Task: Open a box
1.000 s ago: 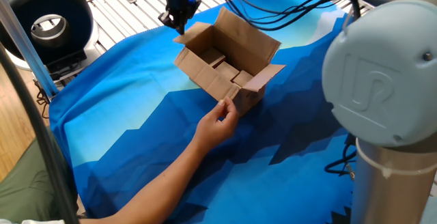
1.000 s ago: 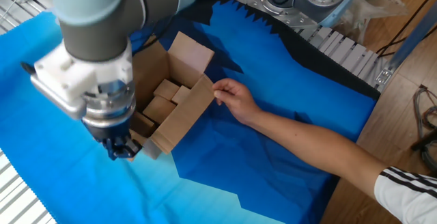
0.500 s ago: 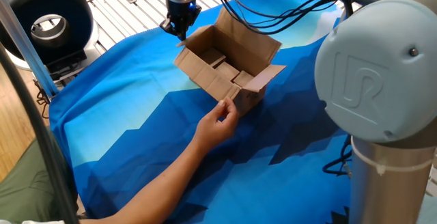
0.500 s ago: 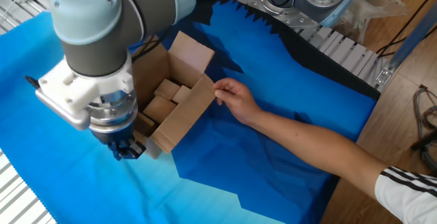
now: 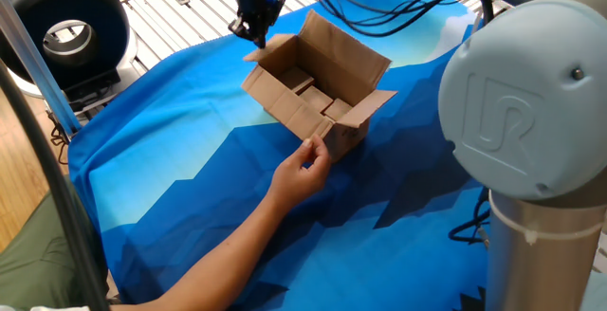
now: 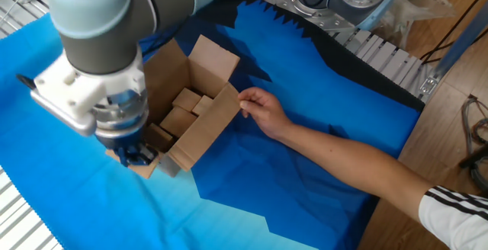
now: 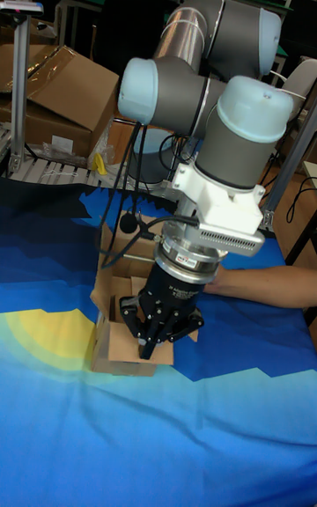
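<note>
The box point(image 5: 318, 88) is a brown cardboard carton standing on the blue cloth with its top flaps spread open; the box point(image 6: 194, 116) holds several wooden blocks point(image 6: 183, 105). My gripper point(image 5: 254, 34) is at the box's far left flap, its fingers closed to a point and touching the flap's edge. In the other fixed view the gripper point(image 6: 137, 156) presses on a flap folded outward. In the tall view the gripper point(image 7: 150, 350) hangs over the box's point(image 7: 114, 344) front rim. A person's hand point(image 5: 305, 167) holds the near corner.
The person's arm point(image 6: 343, 158) reaches across the blue cloth point(image 5: 190, 159) from the near side. The robot's blue-capped arm joint is at the right. A black ring-shaped device point(image 5: 62, 27) sits at the far left. Cables point(image 5: 398, 12) trail behind the box.
The gripper has shifted slightly along the box's far left flap, and that flap still lies folded outward beneath it. The hand and the box have stayed put.
</note>
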`<state>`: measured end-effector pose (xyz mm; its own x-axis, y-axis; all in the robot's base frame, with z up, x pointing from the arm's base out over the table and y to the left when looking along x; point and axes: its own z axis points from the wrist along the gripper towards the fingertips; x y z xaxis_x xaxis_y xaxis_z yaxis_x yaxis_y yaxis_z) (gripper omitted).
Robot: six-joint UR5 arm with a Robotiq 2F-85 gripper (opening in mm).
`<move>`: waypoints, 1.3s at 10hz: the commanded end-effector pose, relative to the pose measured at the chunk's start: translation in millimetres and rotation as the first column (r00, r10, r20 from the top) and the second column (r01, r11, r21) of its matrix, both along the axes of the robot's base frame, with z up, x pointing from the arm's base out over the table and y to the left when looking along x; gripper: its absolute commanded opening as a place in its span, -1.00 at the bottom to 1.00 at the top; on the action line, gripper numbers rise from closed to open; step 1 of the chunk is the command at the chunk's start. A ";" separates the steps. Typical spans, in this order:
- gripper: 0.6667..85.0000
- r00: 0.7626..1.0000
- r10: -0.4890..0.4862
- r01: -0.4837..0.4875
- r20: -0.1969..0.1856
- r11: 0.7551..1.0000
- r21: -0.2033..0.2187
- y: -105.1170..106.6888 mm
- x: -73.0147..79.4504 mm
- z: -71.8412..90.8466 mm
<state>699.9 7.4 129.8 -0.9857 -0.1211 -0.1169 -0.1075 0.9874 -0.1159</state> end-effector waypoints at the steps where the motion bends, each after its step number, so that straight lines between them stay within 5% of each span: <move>1: -0.98 0.999 -0.003 0.002 -0.036 1.000 -0.030 -18.6 -18.3 29.3; 6: -0.98 0.976 -0.189 0.199 -0.106 0.976 0.093 3.2 -73.7 64.7; 9: -0.98 0.959 -0.265 0.278 -0.098 0.949 0.151 3.1 -84.3 58.2; 11: -0.98 0.958 -0.274 0.284 -0.083 0.949 0.139 -0.7 -93.9 65.5; 13: -0.98 0.965 -0.257 0.262 -0.054 0.954 0.147 3.5 -88.1 65.4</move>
<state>613.8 5.6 192.0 -0.9879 0.1434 -0.0589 0.1430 0.9897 0.0116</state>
